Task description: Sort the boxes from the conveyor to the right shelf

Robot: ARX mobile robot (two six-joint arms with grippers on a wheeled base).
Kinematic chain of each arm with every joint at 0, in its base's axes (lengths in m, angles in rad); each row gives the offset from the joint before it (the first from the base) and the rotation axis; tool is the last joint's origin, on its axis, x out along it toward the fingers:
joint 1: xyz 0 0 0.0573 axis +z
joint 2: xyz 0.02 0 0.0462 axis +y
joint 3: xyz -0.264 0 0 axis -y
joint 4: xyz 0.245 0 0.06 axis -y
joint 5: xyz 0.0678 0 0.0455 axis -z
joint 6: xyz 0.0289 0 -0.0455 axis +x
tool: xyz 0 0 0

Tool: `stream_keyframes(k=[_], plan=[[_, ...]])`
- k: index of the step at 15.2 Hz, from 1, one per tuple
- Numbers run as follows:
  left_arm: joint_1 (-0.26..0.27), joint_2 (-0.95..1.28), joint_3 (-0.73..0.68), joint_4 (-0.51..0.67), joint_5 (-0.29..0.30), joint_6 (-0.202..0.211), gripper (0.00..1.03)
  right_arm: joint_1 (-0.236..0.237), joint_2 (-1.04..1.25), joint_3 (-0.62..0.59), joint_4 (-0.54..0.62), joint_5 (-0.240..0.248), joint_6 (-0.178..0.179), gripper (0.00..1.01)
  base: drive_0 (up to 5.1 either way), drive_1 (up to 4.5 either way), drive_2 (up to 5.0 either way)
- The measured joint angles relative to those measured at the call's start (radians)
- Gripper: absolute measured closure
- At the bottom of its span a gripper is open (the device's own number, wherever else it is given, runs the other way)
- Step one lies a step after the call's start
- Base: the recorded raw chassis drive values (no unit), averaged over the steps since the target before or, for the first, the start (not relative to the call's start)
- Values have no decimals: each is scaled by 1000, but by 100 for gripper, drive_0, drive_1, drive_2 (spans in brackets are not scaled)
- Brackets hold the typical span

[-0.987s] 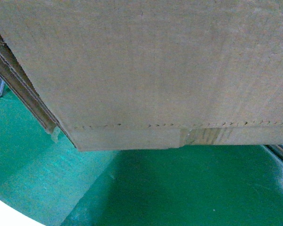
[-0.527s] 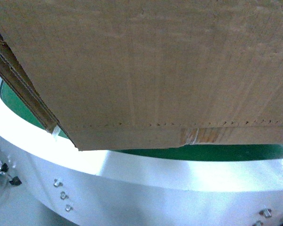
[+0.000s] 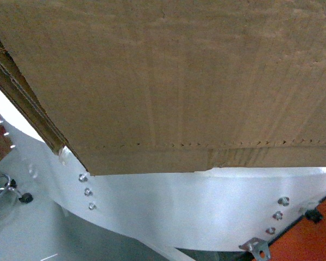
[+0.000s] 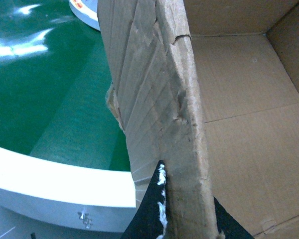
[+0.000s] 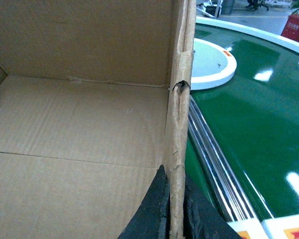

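Looks like the carry step: the cardboard box [image 3: 174,81] is held up over the conveyor's white rim [image 3: 206,206], each torn side wall clenched by the left end effector [image 4: 184,219] and right end effector [image 5: 172,214]; a swing toward the right shelf, not seen here, is needed next.
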Motion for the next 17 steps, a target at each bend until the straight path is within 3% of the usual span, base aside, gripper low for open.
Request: stream_keyframes(k=[17], plan=[[-1, -8, -1, -1, 0, 0, 99, 0, -1, -2, 1, -2, 0, 98, 12, -414, 437]])
